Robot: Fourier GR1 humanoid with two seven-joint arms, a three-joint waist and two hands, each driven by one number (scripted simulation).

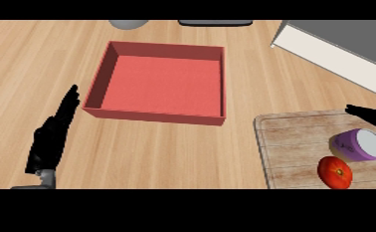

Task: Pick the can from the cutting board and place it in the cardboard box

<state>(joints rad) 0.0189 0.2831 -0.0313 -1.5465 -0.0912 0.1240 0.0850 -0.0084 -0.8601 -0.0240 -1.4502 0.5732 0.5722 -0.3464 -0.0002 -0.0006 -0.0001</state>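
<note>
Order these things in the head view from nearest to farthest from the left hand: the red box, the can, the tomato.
From the left hand, at the view's left edge:
1. Red box, just to the hand's right.
2. Tomato, on the cutting board at lower right.
3. Can, on the board near the right edge, slightly farther than the tomato.
</note>
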